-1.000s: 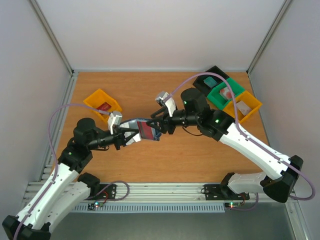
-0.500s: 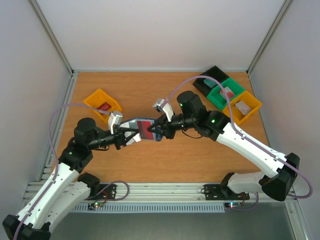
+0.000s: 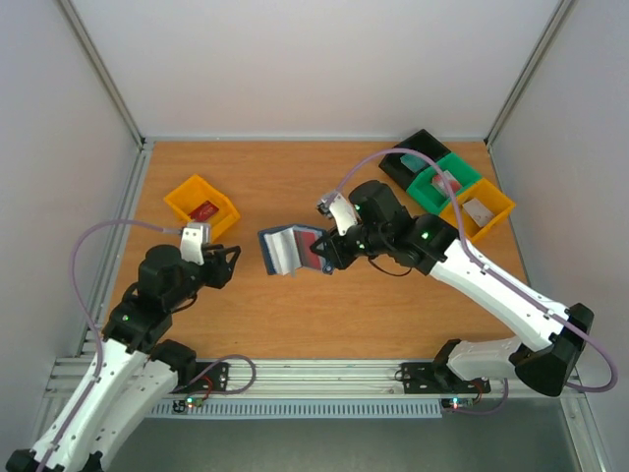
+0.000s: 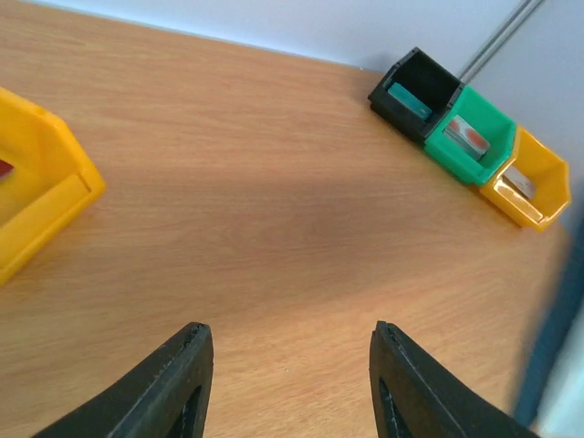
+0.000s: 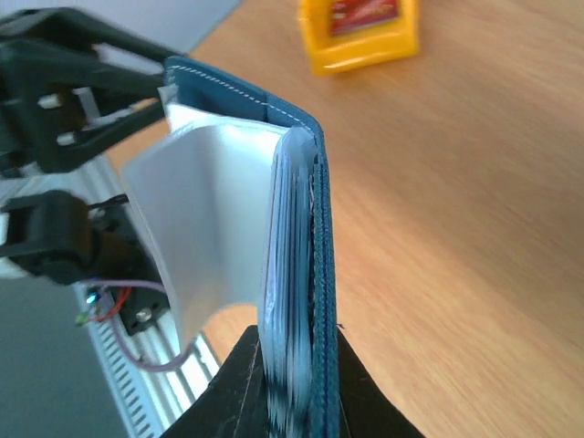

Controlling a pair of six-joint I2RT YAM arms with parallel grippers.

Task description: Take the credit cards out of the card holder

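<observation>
1. Left bin (image 3: pixel 175 204): yellow, on the far-left part of the table (image 3: pixel 295 315). One red loose card (image 3: pixel 204 209) lies inside it.
2. My left gripper (image 3: pixel 224 265): near that bin, on the side toward my bases. The fingers (image 4: pixel 182 383) are partly open with nothing between them. Its wrist view shows only bare wood in the gap.
3. Holder (image 3: pixel 285 249): mid-table, well apart from my left gripper. It hangs in the air and is opened like a book, with the grey flap (image 5: pixel 210 228) swung out to the left. Its lower edge is clear of the wood.
4. Cards (image 3: pixel 313 252): red shows in the holder's right half. The right wrist view shows a stack of thin edges (image 5: pixel 281 292) packed against the navy cover.
5. My right gripper (image 3: pixel 329 254): clamped on the holder's right half. The fingers (image 5: pixel 233 383) are closed down to the thickness of the cover and cards.
6. Far-right corner: black bin (image 3: pixel 423 149), green bin (image 3: pixel 444 177) and right yellow bin (image 3: pixel 482 211), side by side in a diagonal row. Each has a small item inside.
</observation>
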